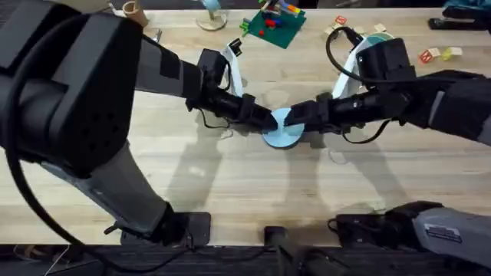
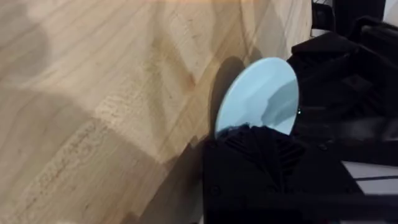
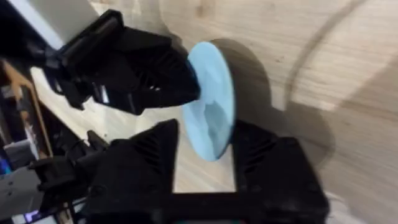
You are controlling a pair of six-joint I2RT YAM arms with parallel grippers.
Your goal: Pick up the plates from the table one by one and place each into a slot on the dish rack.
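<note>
1. The pale sky blue plate [image 1: 282,130] sits near the middle of the table [image 1: 230,184], held nearly flat, its face up, with both grippers meeting at it from opposite sides.

2. The left gripper [image 1: 268,121] reaches in from the left side of the overhead view. In the left wrist view its own black fingers [image 2: 261,155] cover the plate's near edge; the plate [image 2: 261,96] shows beyond them, an oval against the wood [image 2: 112,93]. Whether these fingers actually pinch the rim I cannot tell — the contact is hidden behind the finger bodies.

3. The right gripper [image 1: 301,123] comes in from the right. In the right wrist view its two black fingers [image 3: 149,155] stand on either side of the plate [image 3: 211,109], the plate's near edge between them — closing, but not yet closed on the plate. The left gripper [image 3: 155,71] shows farther off in this view, its tip touching the plate's face or rim on the opposite side.

4. In the overhead view the plate is close to the tabletop, with a shadow just beneath it; whether it touches the wood cannot be told.

5. At the far edge of the table lie a green board [image 1: 272,27] carrying coloured pieces and, toward the right, some small wooden blocks [image 1: 437,54], well apart from the grippers.
</note>
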